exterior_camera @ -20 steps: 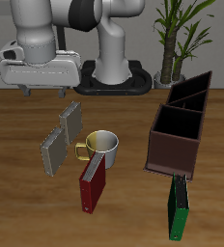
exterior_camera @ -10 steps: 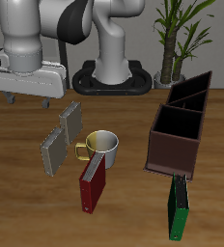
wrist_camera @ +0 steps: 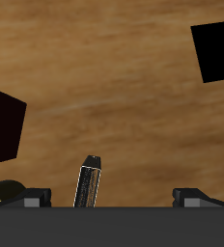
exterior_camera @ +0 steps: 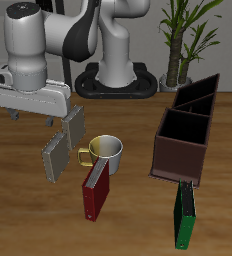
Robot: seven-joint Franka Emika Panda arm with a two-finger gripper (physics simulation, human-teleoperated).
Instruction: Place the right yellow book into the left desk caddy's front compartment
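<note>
Two alike grey-tan books stand on edge beside the mug. The right yellow book point(exterior_camera: 55, 156) is the one nearer the table's front edge; its twin point(exterior_camera: 75, 127) stands just behind it. My gripper point(exterior_camera: 34, 118) is open and empty, hovering above the table just behind the right yellow book, not touching it. The left desk caddy point(exterior_camera: 186, 130) is a long dark box with dividers, across the table past the mug. In the wrist view my gripper point(wrist_camera: 114, 198) has its fingertips point(wrist_camera: 32, 198) wide apart, and one grey book point(wrist_camera: 89, 181) shows edge-on between them; I cannot tell which.
A metal mug point(exterior_camera: 105, 150) with a yellow handle stands beside the books. A dark red book point(exterior_camera: 96, 190) leans in front of the mug. A green book point(exterior_camera: 185, 214) stands by the caddy's reddish end face. A potted plant point(exterior_camera: 188, 35) stands at the back.
The gripper has come down and moved forward toward the two grey books, still open. The books, mug and caddy have not moved.
</note>
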